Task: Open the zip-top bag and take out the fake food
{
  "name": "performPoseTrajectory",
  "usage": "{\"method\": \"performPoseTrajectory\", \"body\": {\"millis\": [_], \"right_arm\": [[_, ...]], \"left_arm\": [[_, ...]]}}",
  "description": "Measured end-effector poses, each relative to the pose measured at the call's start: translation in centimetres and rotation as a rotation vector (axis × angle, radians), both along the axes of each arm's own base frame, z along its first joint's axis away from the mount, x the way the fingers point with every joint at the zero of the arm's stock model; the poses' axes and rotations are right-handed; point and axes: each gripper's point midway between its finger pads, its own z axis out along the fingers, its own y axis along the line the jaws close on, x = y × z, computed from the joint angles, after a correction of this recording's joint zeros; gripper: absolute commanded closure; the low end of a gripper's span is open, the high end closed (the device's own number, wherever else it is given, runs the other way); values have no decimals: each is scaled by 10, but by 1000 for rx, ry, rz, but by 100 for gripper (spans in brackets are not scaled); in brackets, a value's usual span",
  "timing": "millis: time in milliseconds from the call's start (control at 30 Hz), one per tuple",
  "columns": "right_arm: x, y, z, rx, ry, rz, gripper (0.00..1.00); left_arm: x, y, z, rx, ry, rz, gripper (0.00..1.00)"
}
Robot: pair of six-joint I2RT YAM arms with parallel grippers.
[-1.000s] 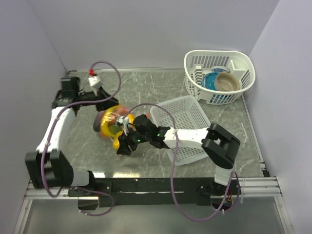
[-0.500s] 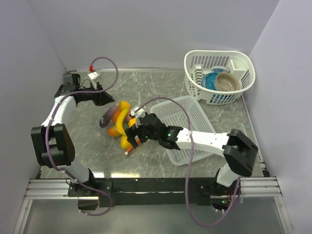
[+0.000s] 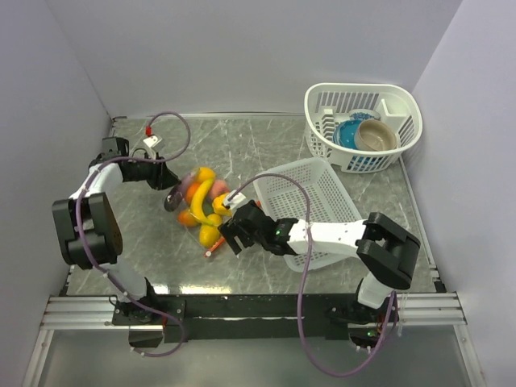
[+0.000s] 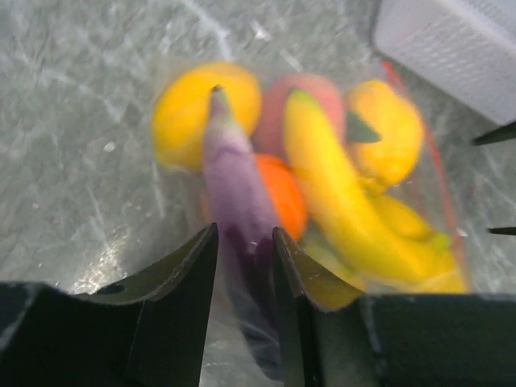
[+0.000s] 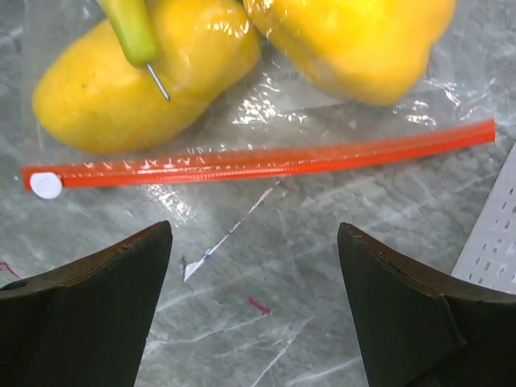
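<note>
Just as a second ago, the zip-top bag (image 3: 199,211) is between the two grippers. It is lying stretched out on the table (image 3: 266,149), just left of the white mesh basket (image 3: 310,201), and the right gripper (image 3: 231,235) is sitting further toward the basket than before.

From the right wrist I am seeing that gripper's (image 5: 254,242) fingers spread wide with nothing between them. It is hovering over bare marble just short of the red-orange zip strip (image 5: 258,161), whose white slider (image 5: 46,185) is sitting at the strip's left end. The fake food (image 3: 201,196) is all lying inside the clear plastic. I am making out a banana (image 4: 339,201), a purple eggplant (image 4: 232,173), an orange piece (image 4: 282,193), a pink one (image 4: 278,101) and yellow pieces (image 5: 355,40).

The left gripper (image 4: 244,242) is sitting at the bag's far end, opposite the strip. Its fingers are standing narrowly apart on either side of the eggplant's end. I cannot tell whether they are pinching the plastic or only flanking it.
</note>
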Motion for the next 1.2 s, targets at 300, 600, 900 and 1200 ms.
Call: {"method": "performPoseTrajectory", "body": {"millis": [300,600,900,1200], "right_arm": [[-14,6,-4,-6,-6,12,10],[-6,16,-32,-68,3,18,9],[8,27,-25,-54,-16,22,8],[6,31,-13,-26,-20,51,8]], "left_arm": [[16,9,-57,15,133,27,60],[7,-14,-59,58,113,-53,61],[-14,-20,-65,169,63,-97,66],[-13,-19,-71,237,52,-93,73]]}}
